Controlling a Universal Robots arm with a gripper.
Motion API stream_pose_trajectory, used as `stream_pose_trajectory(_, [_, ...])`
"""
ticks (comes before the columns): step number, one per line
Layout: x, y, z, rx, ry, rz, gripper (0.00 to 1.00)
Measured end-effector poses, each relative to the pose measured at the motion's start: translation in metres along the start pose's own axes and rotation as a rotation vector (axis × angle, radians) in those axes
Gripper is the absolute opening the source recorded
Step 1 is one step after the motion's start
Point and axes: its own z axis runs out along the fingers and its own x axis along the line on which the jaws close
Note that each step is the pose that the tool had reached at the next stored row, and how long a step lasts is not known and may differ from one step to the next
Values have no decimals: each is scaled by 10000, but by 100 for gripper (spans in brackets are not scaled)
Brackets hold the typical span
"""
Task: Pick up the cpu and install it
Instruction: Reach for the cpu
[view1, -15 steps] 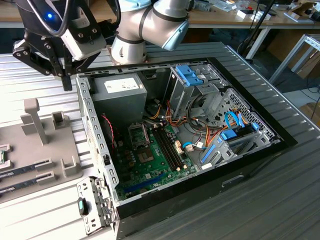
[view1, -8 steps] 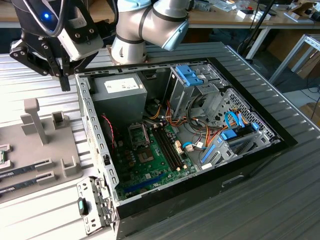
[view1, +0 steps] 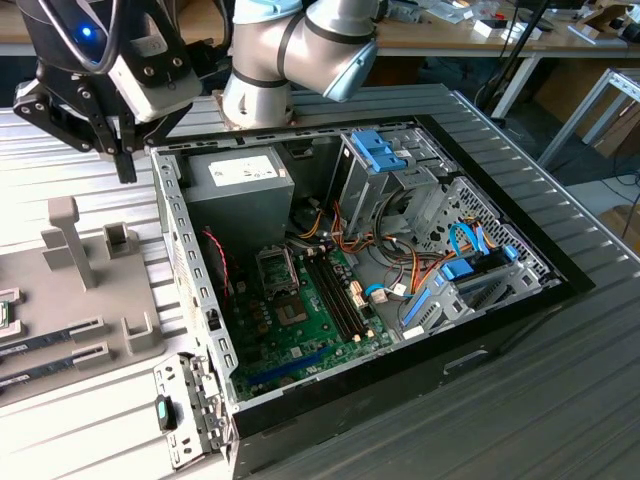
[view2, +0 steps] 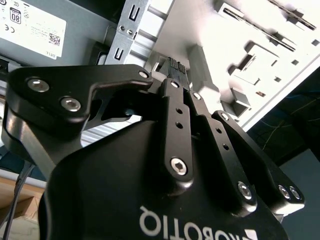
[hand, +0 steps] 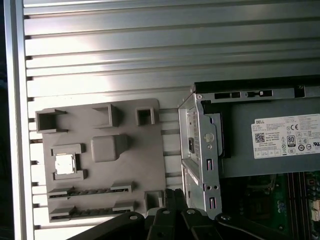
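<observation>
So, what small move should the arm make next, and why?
Probably carry the gripper sideways across the grey holder until it hangs over the cpu. In the first wrist view the cpu lies in its square pocket, untouched. The fingers are shut on nothing at the holder's edge beside the computer case, well apart from the cpu.

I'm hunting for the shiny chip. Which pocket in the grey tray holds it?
The square-framed pocket holding the silvery cpu; other pockets of the tray show nothing silvery.
</observation>
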Motion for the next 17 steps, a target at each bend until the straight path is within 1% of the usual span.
stream_pose_trajectory(17, [71, -5, -1, 0, 1, -1, 11])
